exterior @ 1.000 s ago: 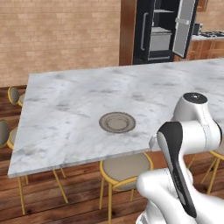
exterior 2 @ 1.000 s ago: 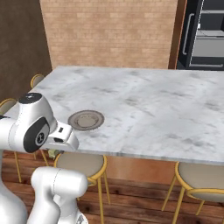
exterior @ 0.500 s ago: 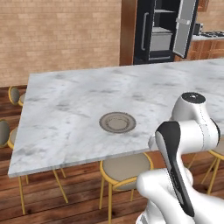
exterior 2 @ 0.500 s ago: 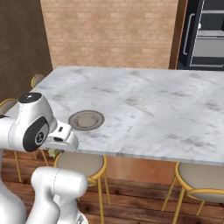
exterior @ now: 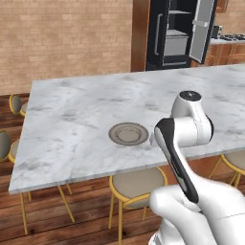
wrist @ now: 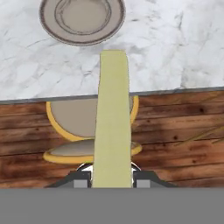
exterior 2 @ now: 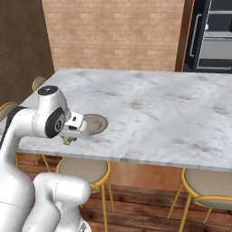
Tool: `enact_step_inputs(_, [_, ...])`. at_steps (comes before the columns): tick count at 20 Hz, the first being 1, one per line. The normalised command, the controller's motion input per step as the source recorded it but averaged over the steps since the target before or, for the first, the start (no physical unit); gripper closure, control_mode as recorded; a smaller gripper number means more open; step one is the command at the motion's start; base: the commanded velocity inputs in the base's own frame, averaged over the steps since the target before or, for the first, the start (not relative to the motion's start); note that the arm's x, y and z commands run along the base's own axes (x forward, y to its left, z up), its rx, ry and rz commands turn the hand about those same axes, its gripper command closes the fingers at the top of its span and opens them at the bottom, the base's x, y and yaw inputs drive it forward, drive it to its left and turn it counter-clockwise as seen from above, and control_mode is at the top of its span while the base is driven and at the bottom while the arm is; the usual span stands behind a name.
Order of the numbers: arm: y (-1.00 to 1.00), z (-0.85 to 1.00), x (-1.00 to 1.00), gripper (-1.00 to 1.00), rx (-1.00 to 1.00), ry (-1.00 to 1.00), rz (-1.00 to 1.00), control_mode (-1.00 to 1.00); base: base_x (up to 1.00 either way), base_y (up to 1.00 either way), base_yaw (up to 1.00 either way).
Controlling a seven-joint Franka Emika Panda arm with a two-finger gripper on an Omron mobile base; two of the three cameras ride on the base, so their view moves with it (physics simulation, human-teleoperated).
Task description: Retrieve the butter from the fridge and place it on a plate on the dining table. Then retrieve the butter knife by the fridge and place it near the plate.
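The dining table's marble surface (exterior: 86, 119) is stretching wide across both base views, with gold-legged stools (exterior: 136, 184) tucked along its near edge. Behind it, the black fridge (exterior: 165, 33) is standing with one door swung open, grey shelves showing inside. The plate (exterior: 128, 133) is sitting empty near the surface's near edge, just beside the robot's wrist. The hand (wrist: 112, 177) is hovering at that edge, a little short of the plate, and its fingers are pinching narrowly on the butter (wrist: 113, 122). In the hand view the pale yellow stick is reaching out from between the fingertips toward the plate (wrist: 82, 19), its far end lying over the marble, its near part over a stool (wrist: 70, 127) and the wooden floor.
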Motion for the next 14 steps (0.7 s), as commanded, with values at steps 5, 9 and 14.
enact_step_inputs(5, [0.03,0.00,1.00,1.00,0.04,0.07,0.00,-1.00,0.00,0.00,0.00])
enact_step_inputs(9, [0.06,0.00,1.00,1.00,0.02,0.12,-0.10,-1.00,0.00,0.00,0.00])
enact_step_inputs(14, [0.28,-0.01,1.00,1.00,0.00,0.08,-0.24,-1.00,0.00,0.00,0.00])
